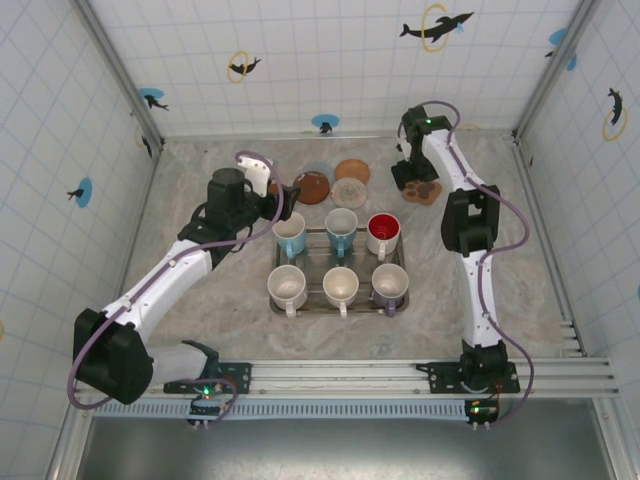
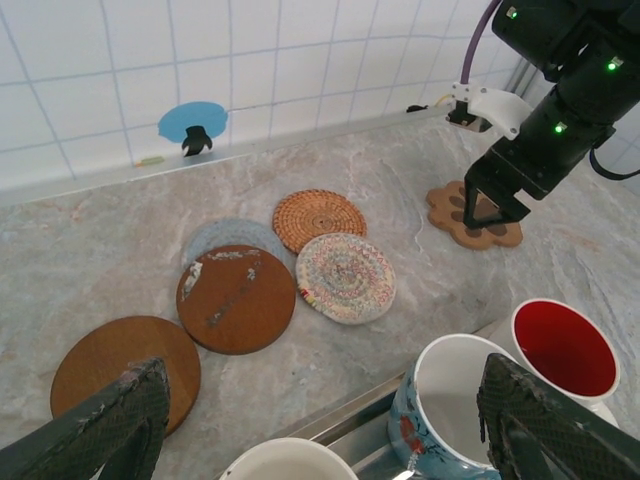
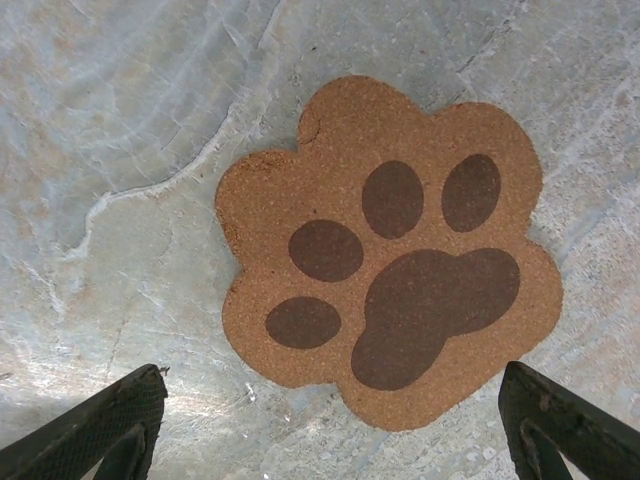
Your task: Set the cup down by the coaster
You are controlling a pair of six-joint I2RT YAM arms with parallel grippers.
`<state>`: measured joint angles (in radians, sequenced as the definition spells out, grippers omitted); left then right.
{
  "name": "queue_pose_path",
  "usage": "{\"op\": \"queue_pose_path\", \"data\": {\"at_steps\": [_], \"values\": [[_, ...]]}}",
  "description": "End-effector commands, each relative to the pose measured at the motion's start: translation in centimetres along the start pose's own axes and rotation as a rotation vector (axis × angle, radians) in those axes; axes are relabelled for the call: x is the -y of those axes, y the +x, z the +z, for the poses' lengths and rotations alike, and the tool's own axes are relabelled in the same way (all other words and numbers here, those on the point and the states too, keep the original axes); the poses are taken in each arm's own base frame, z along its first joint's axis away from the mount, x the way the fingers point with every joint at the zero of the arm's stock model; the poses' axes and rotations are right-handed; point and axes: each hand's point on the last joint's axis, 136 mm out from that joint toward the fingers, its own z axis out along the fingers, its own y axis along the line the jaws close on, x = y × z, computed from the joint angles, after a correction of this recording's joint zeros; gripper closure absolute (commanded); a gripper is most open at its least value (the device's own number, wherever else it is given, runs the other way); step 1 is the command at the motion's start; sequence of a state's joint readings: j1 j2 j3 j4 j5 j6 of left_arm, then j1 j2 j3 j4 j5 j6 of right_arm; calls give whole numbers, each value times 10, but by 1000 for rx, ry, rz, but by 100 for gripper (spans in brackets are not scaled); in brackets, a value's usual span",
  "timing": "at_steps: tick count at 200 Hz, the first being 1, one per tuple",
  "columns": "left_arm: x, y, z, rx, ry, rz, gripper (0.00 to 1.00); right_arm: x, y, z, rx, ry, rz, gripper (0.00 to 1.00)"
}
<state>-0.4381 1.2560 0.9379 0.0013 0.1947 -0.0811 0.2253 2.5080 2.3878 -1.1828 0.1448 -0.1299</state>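
In the tray (image 1: pixel 318 268) at table centre: six cups (image 1: pixel 340 285), none gripped. Over its 11 o'clock corner, left gripper (image 2: pixel 322 375) spread and empty, round coasters (image 1: pixel 335 180) crowding just beyond at 12. Farther, at 1 o'clock, right gripper (image 3: pixel 332 372) released above the paw coaster (image 3: pixel 390 250), well apart from the cups.

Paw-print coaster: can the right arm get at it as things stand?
Probably yes: the right end effector hangs open directly above the paw-print coaster, with nothing lying on it or between them.
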Motion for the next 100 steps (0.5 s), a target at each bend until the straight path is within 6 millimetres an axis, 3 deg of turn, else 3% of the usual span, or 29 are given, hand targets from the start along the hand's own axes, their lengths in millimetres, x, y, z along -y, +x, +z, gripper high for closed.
{"op": "queue_pose_path", "data": {"at_steps": [1,100], "values": [[5,-16,-6,26,8,-9,19,2,8,23,-48,-6,-33,11],[4,-13,1,6,0,-7,19,-2,8,48,-60,-36,-3,11]]}}
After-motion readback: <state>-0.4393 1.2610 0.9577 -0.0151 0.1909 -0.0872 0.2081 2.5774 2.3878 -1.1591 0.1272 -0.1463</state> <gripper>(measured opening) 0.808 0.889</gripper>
